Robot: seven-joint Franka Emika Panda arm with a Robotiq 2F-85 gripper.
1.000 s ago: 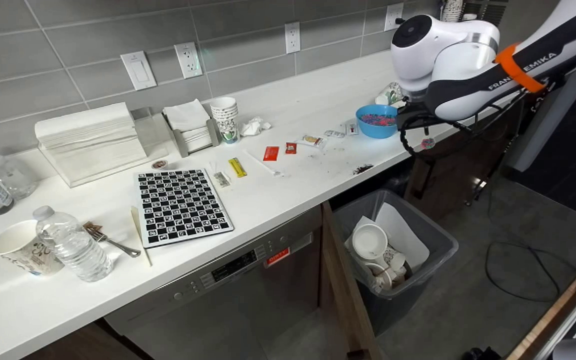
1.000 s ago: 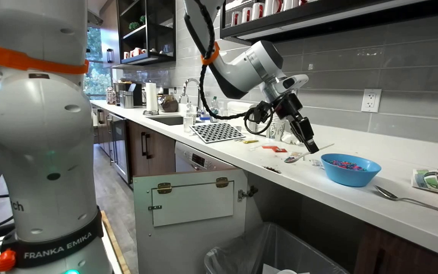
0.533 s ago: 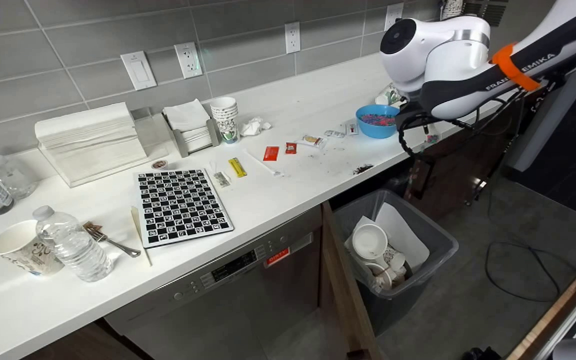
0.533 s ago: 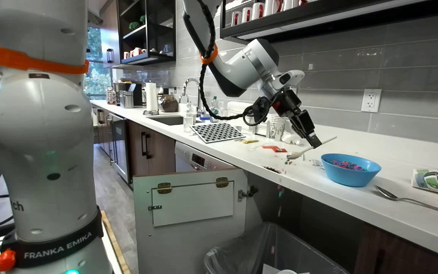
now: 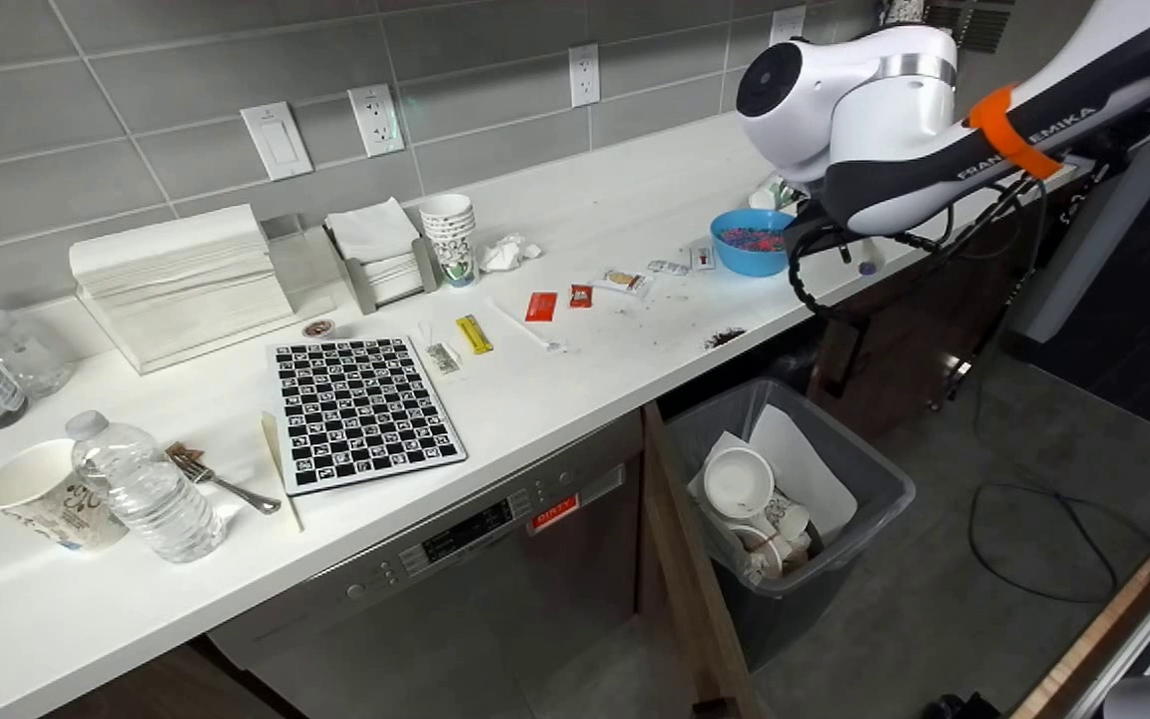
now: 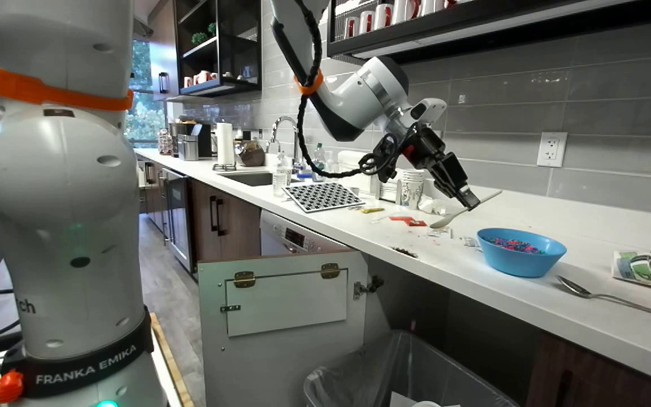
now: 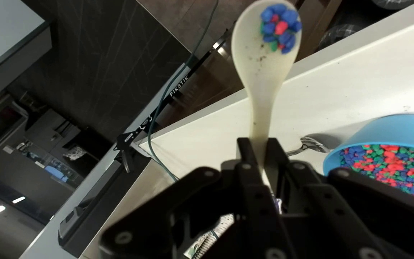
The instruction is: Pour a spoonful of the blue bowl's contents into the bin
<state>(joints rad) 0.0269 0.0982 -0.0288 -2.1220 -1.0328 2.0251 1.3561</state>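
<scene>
My gripper (image 6: 471, 199) is shut on the handle of a pale spoon (image 6: 451, 219), high beside the counter. In the wrist view the handle stands between the fingertips (image 7: 259, 149), and a small clump of blue, red and green bits lies at the tip of the spoon's bowl (image 7: 253, 68). The spoon slants down toward its bowl end. The blue bowl (image 6: 520, 264) sits on the counter, holding many coloured bits; it also shows in the wrist view (image 7: 404, 127). The grey bin (image 5: 795, 609) stands below, its liner rim showing in an exterior view (image 6: 325, 377). A reddish speck is in the air above it.
A metal spoon (image 6: 602, 295) and a tipped paper cup (image 6: 650, 270) lie near the bowl. An open cabinet door (image 6: 280, 339) stands beside the bin. Packets (image 5: 541, 307), dark crumbs (image 5: 725, 338) and a checkered board (image 5: 365, 411) lie along the counter (image 5: 575, 389).
The spoon has tilted and risen slightly, and the arm has shifted. Most of its bits have dropped off; half a second ago they were falling past the counter edge toward the bin.
</scene>
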